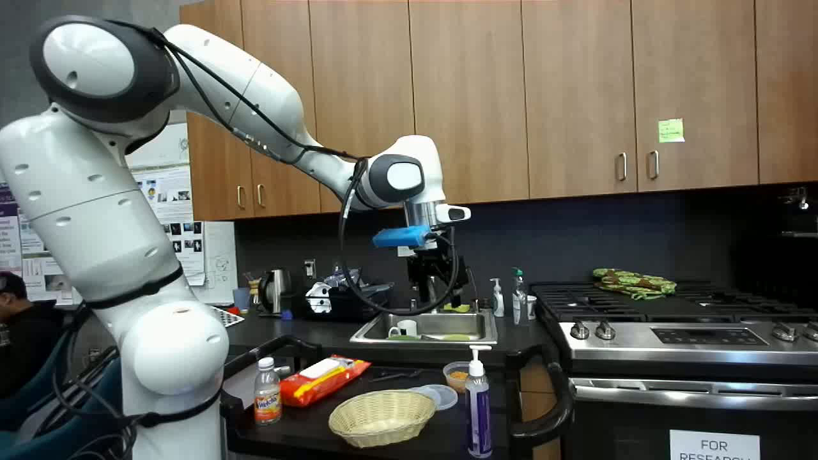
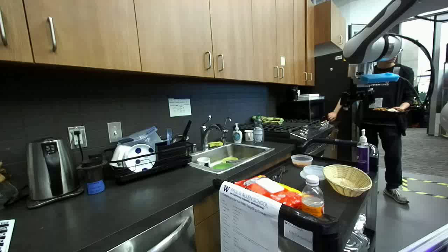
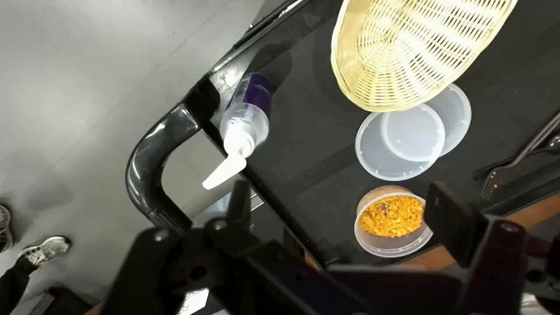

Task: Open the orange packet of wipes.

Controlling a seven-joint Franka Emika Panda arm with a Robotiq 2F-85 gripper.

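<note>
Got the orange packet of wipes (image 1: 324, 384) lying on the black cart (image 3: 315, 192), way down at one end, right behind the top edge of a hanging paper sheet (image 2: 249, 224) in an exterior view. Can see a white panel (image 1: 321, 368) on top of it, can't tell whether lifted at all. Also a white-capped bottle (image 1: 267, 399), upright, just beside the packet. Can't tell if touching. Next, going outward, a nice gap of cart top before the rim of the woven basket (image 1: 380, 436), visible in both exterior views. Past that, a couple of clear lids (image 3: 393, 148), overlapping, right by the basket, then a tub of orange crumbs (image 3: 391, 251) close to the edge facing the sink (image 2: 245, 151). Got a pump bottle (image 3: 249, 107) too, upright at the corner, super close to the edge and just beside the curved handle (image 3: 144, 175). Decent stretch of cart top between that and the lids. As for the gripper (image 3: 341, 205), hanging well above this end, well apart from the packet. Seeing the fingers (image 3: 239, 201) spread wide, so released, with the cart's edge and the tub in view between them, well below.
</note>
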